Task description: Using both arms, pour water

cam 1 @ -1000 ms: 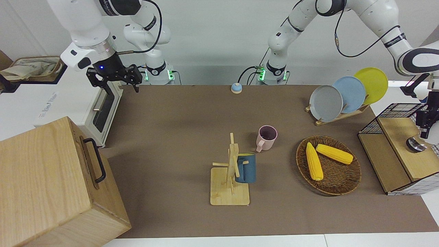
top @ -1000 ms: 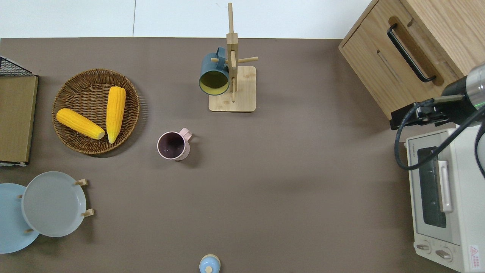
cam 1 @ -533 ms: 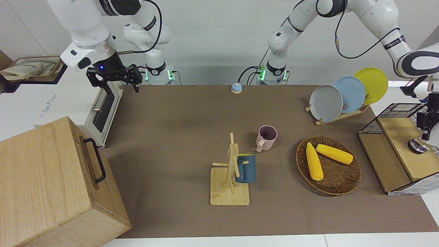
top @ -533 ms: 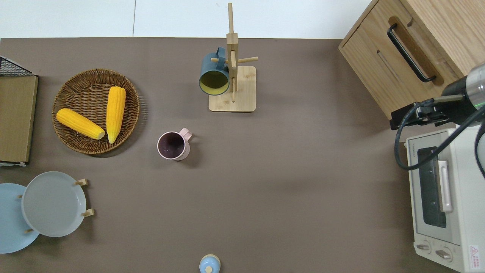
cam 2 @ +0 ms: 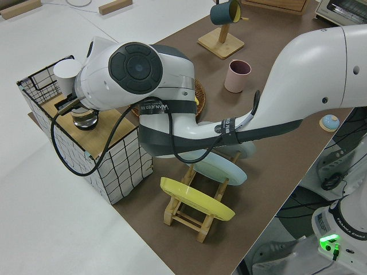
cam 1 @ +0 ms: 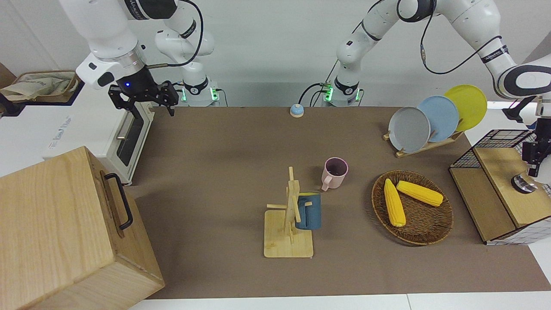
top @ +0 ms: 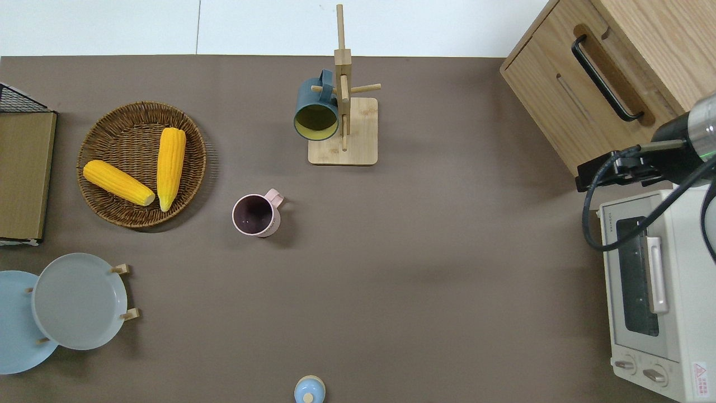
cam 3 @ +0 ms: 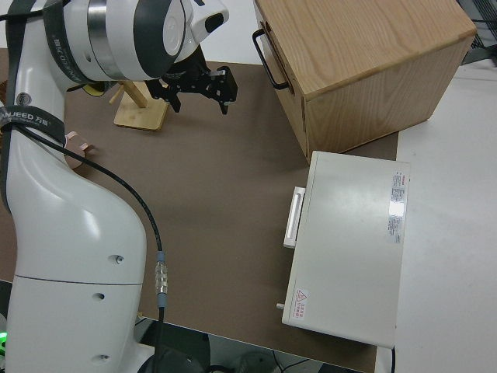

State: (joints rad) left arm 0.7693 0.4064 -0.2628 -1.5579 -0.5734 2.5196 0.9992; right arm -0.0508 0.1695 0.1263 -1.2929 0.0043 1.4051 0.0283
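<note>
Right gripper (cam 1: 148, 103) gapes; two mugs, two corn cobs, three plates.

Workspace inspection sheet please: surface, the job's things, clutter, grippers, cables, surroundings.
Surface: brown table, dry, no spills.
Job's things: pink mug upright on the table; blue mug hung on rack; small glass on crate.
Clutter: basket with two corn cobs; plates in stand; bell; oven; wooden box.
Grippers: right gripper jaws open, empty, by the oven; left gripper just above the glass.
Cables: black cable loops over the oven.
Surroundings: lined bin.
</note>
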